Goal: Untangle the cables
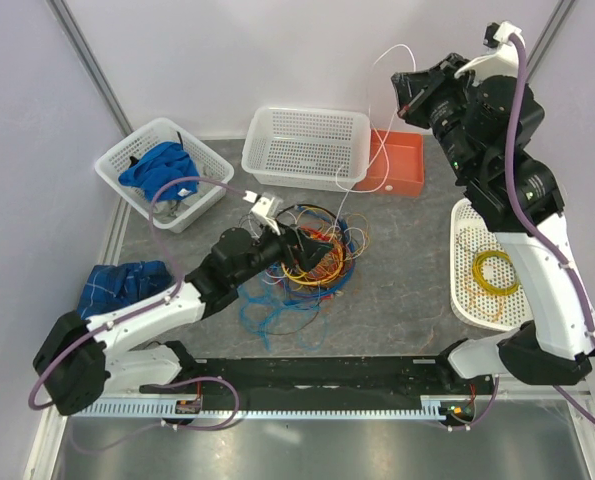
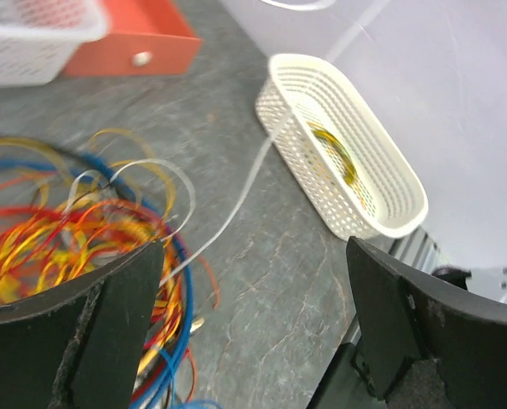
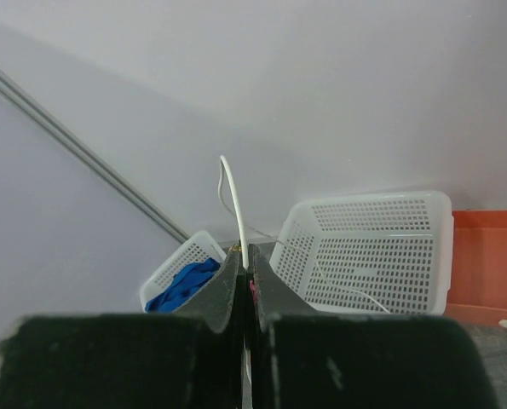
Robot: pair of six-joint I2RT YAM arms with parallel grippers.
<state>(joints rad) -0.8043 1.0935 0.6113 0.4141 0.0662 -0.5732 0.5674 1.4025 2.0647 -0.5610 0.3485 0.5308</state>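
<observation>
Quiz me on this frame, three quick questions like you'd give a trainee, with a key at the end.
1. True or false: the right pincer is shut on a white cable.
2. Where does the coiled yellow cable lie? A: orange tray. B: oval basket. C: cloth basket.
3. Fill in: the left pincer hovers over the tangle with its jaws ____.

Key: 1 true; 2 B; 3 open.
</observation>
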